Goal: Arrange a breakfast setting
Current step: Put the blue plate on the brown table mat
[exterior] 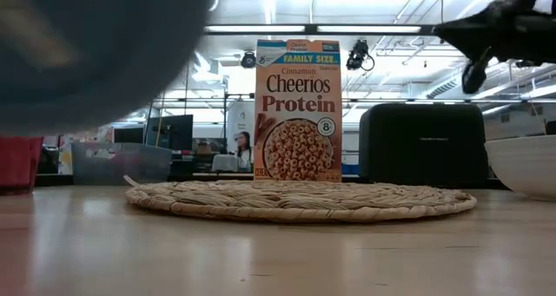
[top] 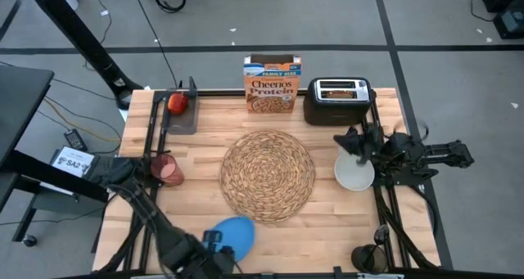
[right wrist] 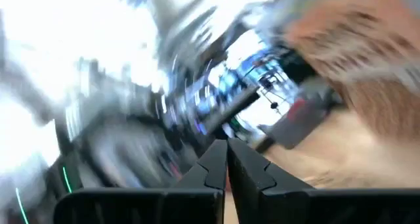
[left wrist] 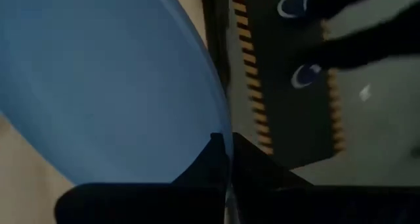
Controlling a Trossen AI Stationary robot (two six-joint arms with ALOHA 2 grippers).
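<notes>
On the left, the pink cup [top: 168,169] lies near the table edge and the apple [top: 177,102] sits on a dark tray at the far side. At the near edge the left gripper [left wrist: 226,175] is pinched tight on the rim of the blue plate [top: 232,234], lifted off the table. The step looks like carrying it; next it needs setting flat on the straw mat [top: 268,174]. On the right, the right gripper [right wrist: 227,159] hovers closed and empty over the white bowl [top: 354,173].
</notes>
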